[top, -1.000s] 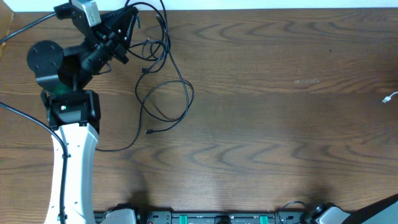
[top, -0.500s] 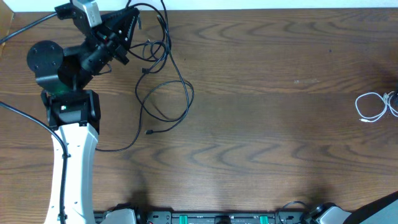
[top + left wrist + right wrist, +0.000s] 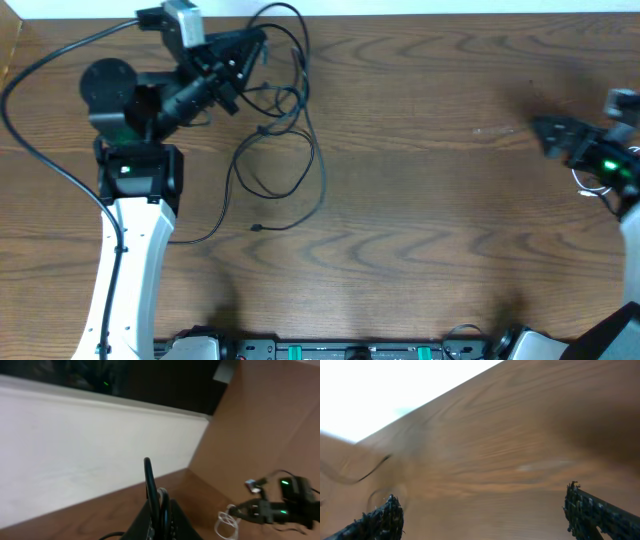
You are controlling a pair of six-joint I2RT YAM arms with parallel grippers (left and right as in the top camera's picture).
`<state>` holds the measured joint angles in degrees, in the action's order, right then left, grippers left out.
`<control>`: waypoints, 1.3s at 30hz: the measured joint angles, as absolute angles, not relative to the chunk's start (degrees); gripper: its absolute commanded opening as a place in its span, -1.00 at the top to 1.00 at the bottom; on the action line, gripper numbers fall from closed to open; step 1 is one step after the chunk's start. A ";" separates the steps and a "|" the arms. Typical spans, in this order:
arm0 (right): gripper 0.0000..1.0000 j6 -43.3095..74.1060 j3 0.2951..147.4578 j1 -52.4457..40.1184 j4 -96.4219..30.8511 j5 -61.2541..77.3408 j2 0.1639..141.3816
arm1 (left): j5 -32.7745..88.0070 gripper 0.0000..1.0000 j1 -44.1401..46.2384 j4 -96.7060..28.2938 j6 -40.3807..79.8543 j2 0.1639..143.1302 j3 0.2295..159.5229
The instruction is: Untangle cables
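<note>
In the overhead view my left gripper [image 3: 255,45] is at the table's back left, shut on the black cables [image 3: 305,150]. They hang from it and loop across the wood down to a small plug end [image 3: 257,228]. The left wrist view shows the left gripper [image 3: 159,510] with its fingers pressed together and a black cable [image 3: 148,480] standing up between them. My right gripper [image 3: 540,128] hovers at the far right, open and holding nothing. The white cable [image 3: 585,181] lies coiled beside that arm, partly hidden by it, and shows far off as a white coil [image 3: 225,521]. The right gripper [image 3: 485,517] has only bare wood between its fingers [image 3: 387,520].
The wooden table [image 3: 420,200] ends at a white wall along the back. The left arm's own thick black cable [image 3: 40,180] sweeps over the left side. A rail with green parts [image 3: 330,350] runs along the front edge.
The white cable has dropped onto the table at the right edge, and the right arm has come into view over it with jaws open. The left arm has shifted right, dragging the black cables along.
</note>
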<state>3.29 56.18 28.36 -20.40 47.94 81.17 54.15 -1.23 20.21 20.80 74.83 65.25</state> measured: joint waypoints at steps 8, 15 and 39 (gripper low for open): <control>-0.99 5.45 56.18 10.72 -20.27 50.46 81.17 | 66.85 0.85 1.85 19.49 19.14 74.83 65.25; -0.98 5.61 56.18 -1.65 -19.35 51.42 81.17 | 81.01 0.85 2.70 19.92 15.00 74.83 65.25; -0.70 6.02 56.18 -15.62 -13.85 51.70 81.17 | 79.00 0.85 2.81 19.88 13.63 74.83 65.25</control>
